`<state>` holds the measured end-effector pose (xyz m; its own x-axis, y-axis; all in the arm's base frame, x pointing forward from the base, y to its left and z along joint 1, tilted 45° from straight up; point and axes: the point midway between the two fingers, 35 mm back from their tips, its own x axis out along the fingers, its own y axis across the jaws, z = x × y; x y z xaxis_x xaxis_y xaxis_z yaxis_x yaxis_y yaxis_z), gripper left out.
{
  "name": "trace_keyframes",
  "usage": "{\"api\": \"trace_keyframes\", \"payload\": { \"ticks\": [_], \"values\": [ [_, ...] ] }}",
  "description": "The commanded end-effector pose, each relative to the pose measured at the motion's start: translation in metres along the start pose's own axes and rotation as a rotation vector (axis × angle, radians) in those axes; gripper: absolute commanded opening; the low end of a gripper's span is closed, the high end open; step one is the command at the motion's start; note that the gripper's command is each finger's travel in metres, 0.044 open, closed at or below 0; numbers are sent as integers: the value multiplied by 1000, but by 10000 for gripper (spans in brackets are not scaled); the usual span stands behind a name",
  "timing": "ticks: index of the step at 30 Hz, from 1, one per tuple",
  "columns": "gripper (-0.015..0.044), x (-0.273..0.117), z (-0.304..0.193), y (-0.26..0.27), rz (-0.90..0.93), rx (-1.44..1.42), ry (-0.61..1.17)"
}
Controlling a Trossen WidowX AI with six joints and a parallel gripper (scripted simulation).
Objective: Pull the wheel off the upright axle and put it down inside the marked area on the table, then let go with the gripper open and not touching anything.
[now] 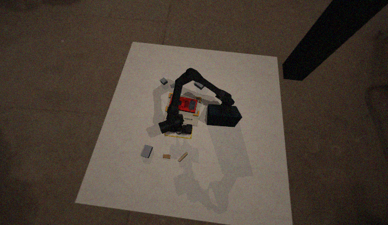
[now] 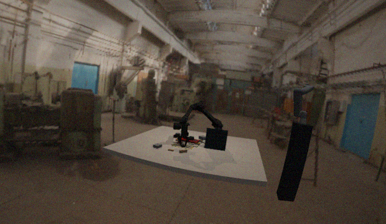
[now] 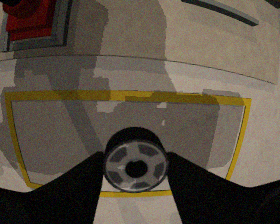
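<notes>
My gripper [image 1: 179, 131] [image 2: 183, 145] [image 3: 135, 158] is shut on the wheel [image 3: 136, 185], a black tyre with a grey spoked face turned up to the wrist camera. The wheel is off the axle. In the wrist view it overlaps the near side of the marked area, a yellow outline [image 3: 66, 95] [image 1: 178, 136]. The gripper is low over that area; whether the wheel touches the table cannot be told. The red axle mount [image 3: 33, 27] sits in a grey frame at the top left of the wrist view, with a dark axle partly cut off.
A red car body [image 1: 192, 108] [image 2: 192, 141] lies behind the area among orange corner brackets [image 1: 196, 114]. A grey block [image 1: 146, 151] [image 2: 157, 145] and two tan pieces [image 1: 166, 156] [image 1: 183, 157] lie in front. More grey blocks [image 1: 163, 81] [image 1: 199, 85] lie farther back. A thin grey strip [image 3: 223, 11] lies beyond the area.
</notes>
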<state>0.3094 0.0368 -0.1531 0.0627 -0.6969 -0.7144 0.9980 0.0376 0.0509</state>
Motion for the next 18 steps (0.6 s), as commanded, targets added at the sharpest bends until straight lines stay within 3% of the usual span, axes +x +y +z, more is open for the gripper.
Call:
{"api": "trace_keyframes", "payload": {
  "ticks": [1, 10, 18],
  "values": [
    [52, -2, 0, 1, 2, 1, 1],
    [289, -4, 0, 1, 2, 1, 1],
    [300, -62, -1, 0, 13, -5, 3]
  ]
}}
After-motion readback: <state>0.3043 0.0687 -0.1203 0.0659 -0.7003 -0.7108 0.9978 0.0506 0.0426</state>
